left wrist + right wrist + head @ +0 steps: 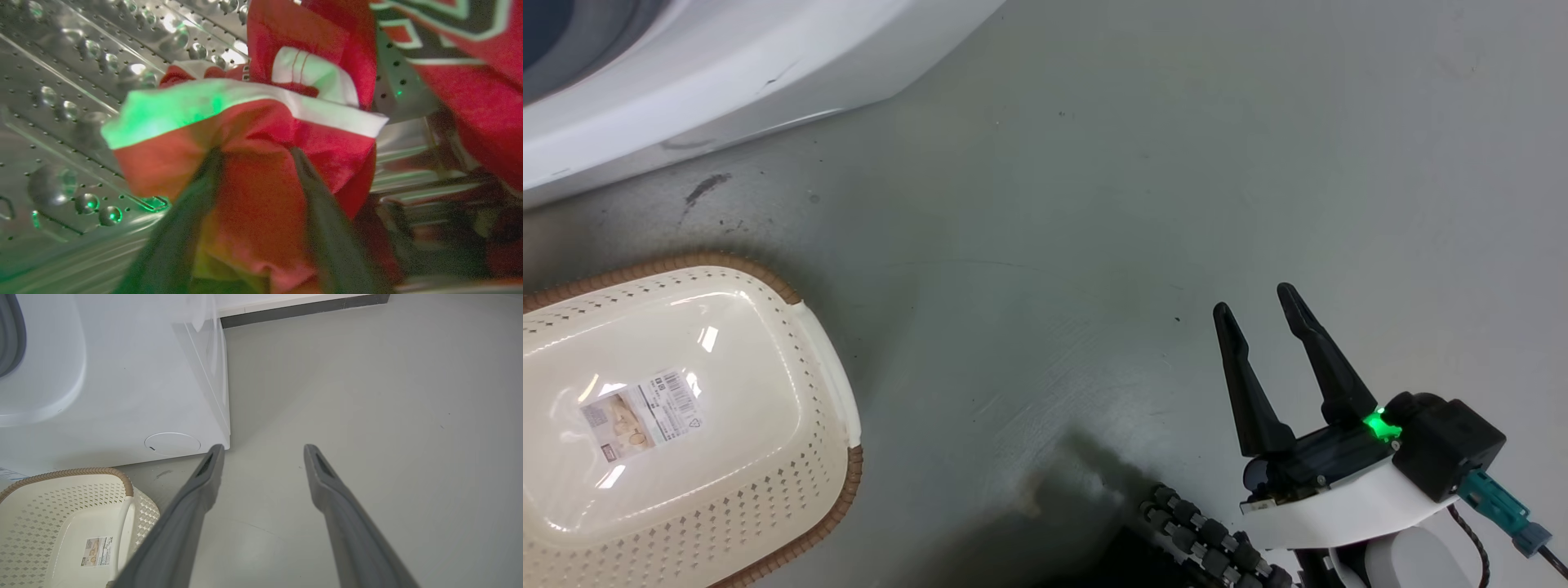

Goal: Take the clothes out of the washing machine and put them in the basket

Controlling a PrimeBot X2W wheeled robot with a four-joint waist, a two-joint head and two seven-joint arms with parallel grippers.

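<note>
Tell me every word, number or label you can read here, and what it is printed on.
Nothing can be read in full.
Small printed sticker on the bottom of the cream perforated plastic basket: print too small to read.
Black-and-white lettering on the red basketball jersey: cut off, unreadable.
Small label low on the large white washing machine: too small to read.

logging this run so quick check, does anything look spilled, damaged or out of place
Only the floor: a dark smear with small specks beside it lies just in front of the washing machine, and pale scuff streaks cross the floor right of the basket. The basket stands upright and looks undamaged; nothing is spilled.
</note>
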